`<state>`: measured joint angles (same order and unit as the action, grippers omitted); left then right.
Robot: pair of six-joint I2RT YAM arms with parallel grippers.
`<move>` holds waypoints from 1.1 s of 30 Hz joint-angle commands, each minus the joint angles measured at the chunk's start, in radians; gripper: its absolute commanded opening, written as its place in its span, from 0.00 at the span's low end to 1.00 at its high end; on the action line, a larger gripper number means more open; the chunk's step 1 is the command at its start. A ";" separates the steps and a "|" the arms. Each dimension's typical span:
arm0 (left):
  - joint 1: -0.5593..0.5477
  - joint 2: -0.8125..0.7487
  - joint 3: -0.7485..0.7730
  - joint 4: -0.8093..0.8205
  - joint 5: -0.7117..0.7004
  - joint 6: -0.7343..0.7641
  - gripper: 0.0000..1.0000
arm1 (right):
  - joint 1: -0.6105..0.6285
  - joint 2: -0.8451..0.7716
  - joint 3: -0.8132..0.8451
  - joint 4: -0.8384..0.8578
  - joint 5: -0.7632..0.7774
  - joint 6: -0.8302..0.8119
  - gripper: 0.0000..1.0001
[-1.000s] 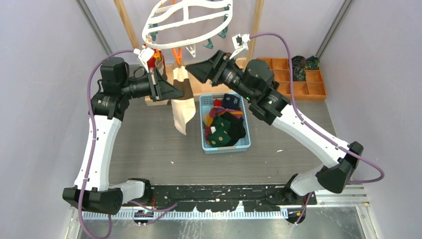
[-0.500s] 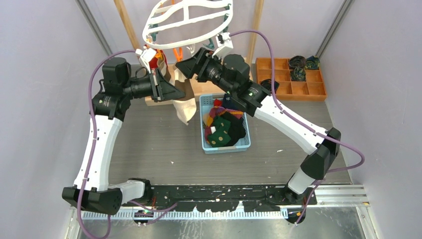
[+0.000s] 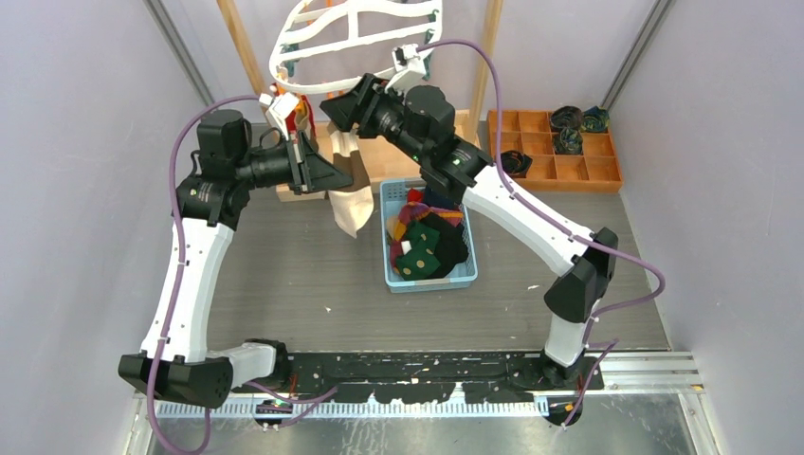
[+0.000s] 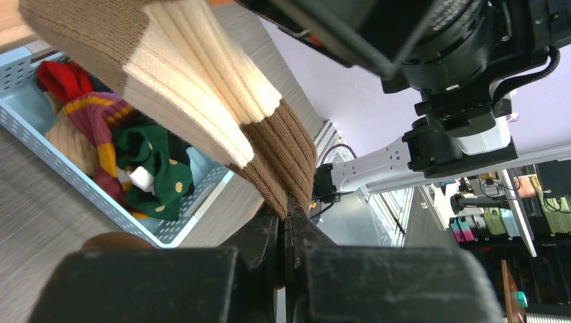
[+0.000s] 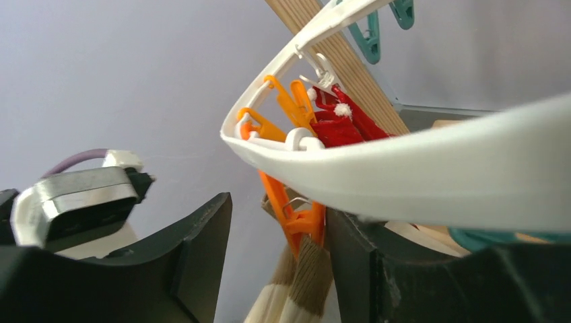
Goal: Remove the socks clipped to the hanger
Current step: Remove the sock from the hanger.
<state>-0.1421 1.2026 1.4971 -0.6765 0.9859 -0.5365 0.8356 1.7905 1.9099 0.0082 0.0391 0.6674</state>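
Unclipping the beige sock (image 4: 202, 81): my left gripper (image 4: 286, 208) is clamped on its brown middle band, my right gripper (image 5: 276, 225) open astride the orange clip (image 5: 299, 221); next I'd squeeze it and tug down.

Left arm (image 3: 186, 284) and right arm (image 3: 518, 212): white tapered shells with small dark screws, black rounded joint housings. Purple cable (image 3: 173, 190) runs along each. Left gripper (image 4: 286, 208) and right gripper (image 5: 277, 222): black, wedge-shaped fingers, white bracket (image 3: 278, 102) above.
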 commanded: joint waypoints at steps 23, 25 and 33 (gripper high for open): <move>-0.015 0.000 0.041 -0.094 -0.037 0.092 0.00 | -0.007 0.064 0.057 0.119 0.121 -0.092 0.49; -0.015 0.000 0.042 -0.095 -0.038 0.092 0.00 | -0.007 0.068 0.062 0.120 0.121 -0.093 0.47; -0.016 0.004 0.042 -0.111 -0.062 0.114 0.00 | -0.009 0.060 0.059 0.128 0.110 -0.082 0.02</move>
<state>-0.1524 1.2079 1.5013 -0.7788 0.9298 -0.4534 0.8413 1.8591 1.9396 0.0826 0.1116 0.5766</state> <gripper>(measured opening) 0.021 0.326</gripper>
